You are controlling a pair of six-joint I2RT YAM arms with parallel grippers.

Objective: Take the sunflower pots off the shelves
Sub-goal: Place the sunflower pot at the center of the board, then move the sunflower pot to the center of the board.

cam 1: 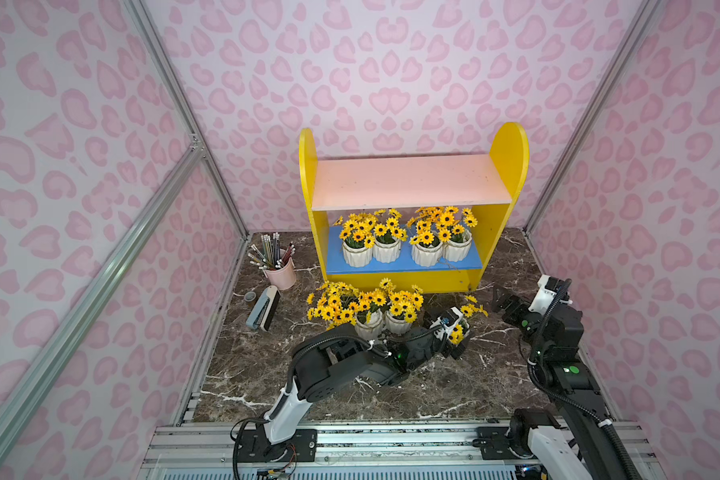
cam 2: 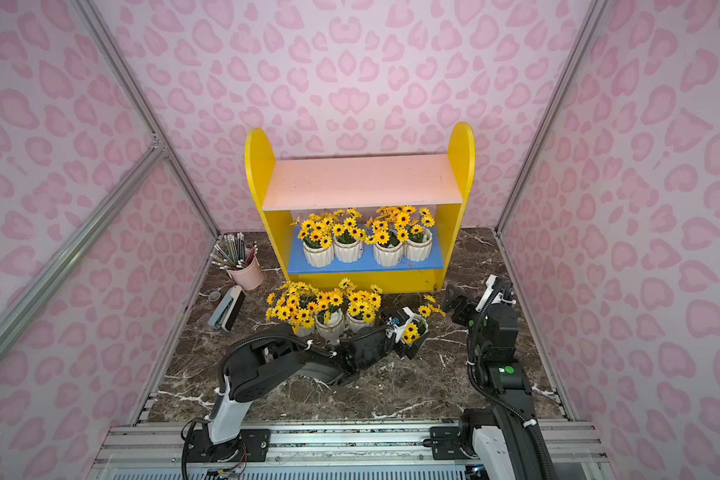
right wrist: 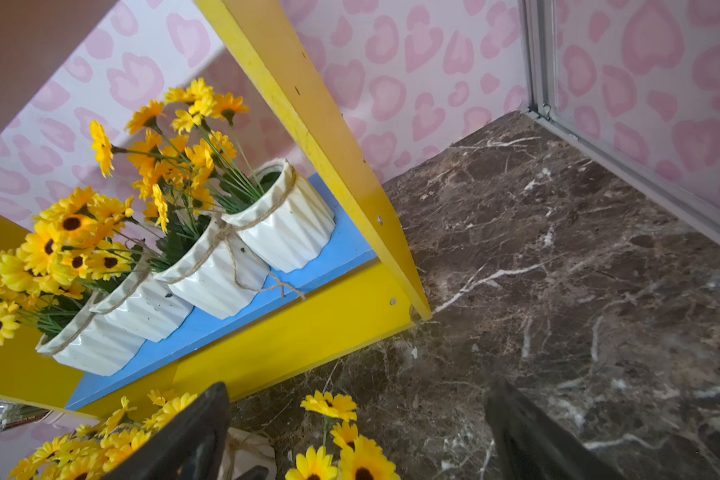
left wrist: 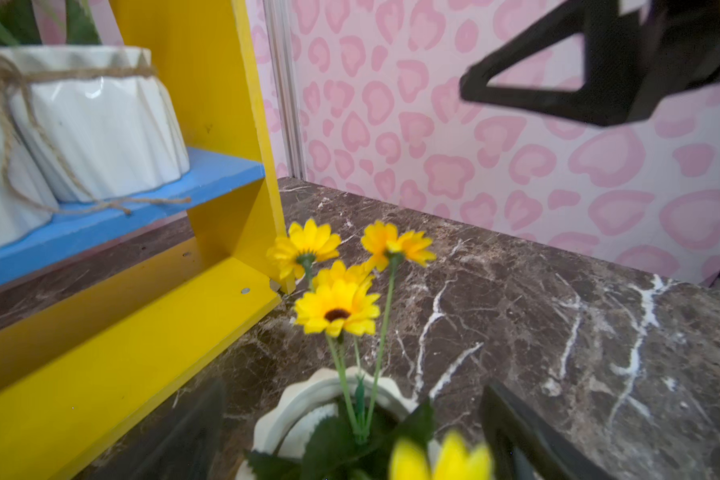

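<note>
On the dark marble tabletop, the left gripper stands spread astride one sunflower pot, seemingly clear of it; the right gripper hangs spread and empty. Four pots sit on the shelves' blue board. We judge them glazed, slippery, breakable and light: grip the ribbed body, never the limp stems.

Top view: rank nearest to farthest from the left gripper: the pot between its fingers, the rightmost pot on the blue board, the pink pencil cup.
1. Pot between the fingers of the left gripper, on the table.
2. Rightmost pot on the blue board, straight behind.
3. Pink pencil cup, back left of the table.
</note>
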